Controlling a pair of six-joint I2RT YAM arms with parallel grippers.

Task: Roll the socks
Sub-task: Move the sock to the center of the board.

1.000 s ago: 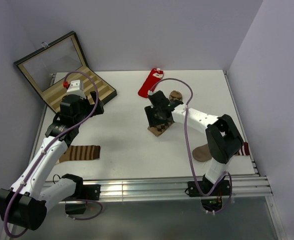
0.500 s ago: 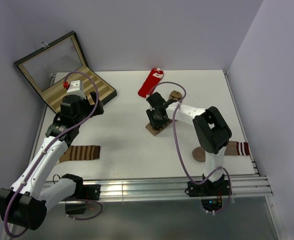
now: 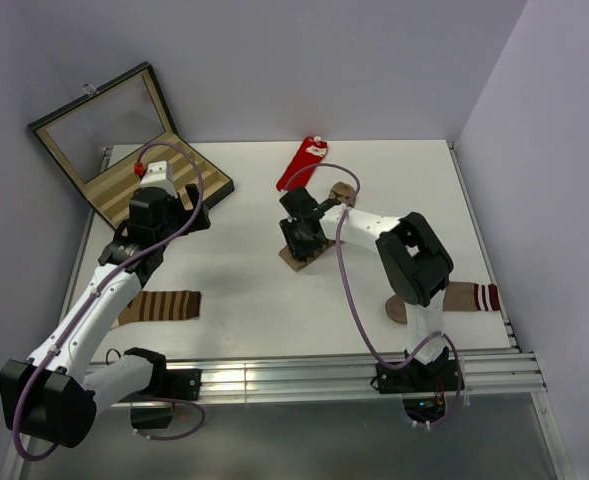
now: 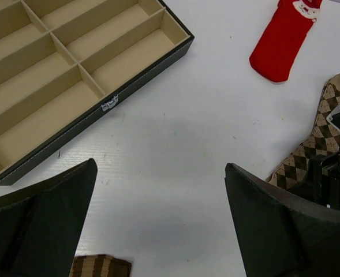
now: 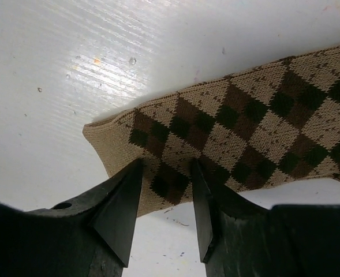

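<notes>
The tan-and-brown argyle sock (image 3: 295, 262) lies in the middle of the table, its toe (image 3: 350, 190) toward the back. My right gripper (image 3: 300, 243) stands over its near end. In the right wrist view the fingertips (image 5: 129, 179) are at the sock (image 5: 245, 127) near its cuff edge, and the gripper (image 5: 165, 167) is partly open and opening. The red sock (image 3: 302, 165) lies flat at the back; it also shows in the left wrist view (image 4: 284, 41). My left gripper (image 3: 179, 207) is wide open and empty (image 4: 160, 167), above bare table left of the argyle sock (image 4: 308, 156).
An open black case with tan compartments (image 3: 210, 189) sits at the back left, near the left gripper (image 4: 149, 72). A brown-and-cream striped sock (image 3: 159, 305) lies at the front left (image 4: 100, 266). A plain tan-brown sock (image 3: 444, 298) lies at the front right.
My right gripper has moved left, and the near end of the argyle sock has swung left with it. The toe end has also shifted a little left. The left arm has shifted only slightly.
</notes>
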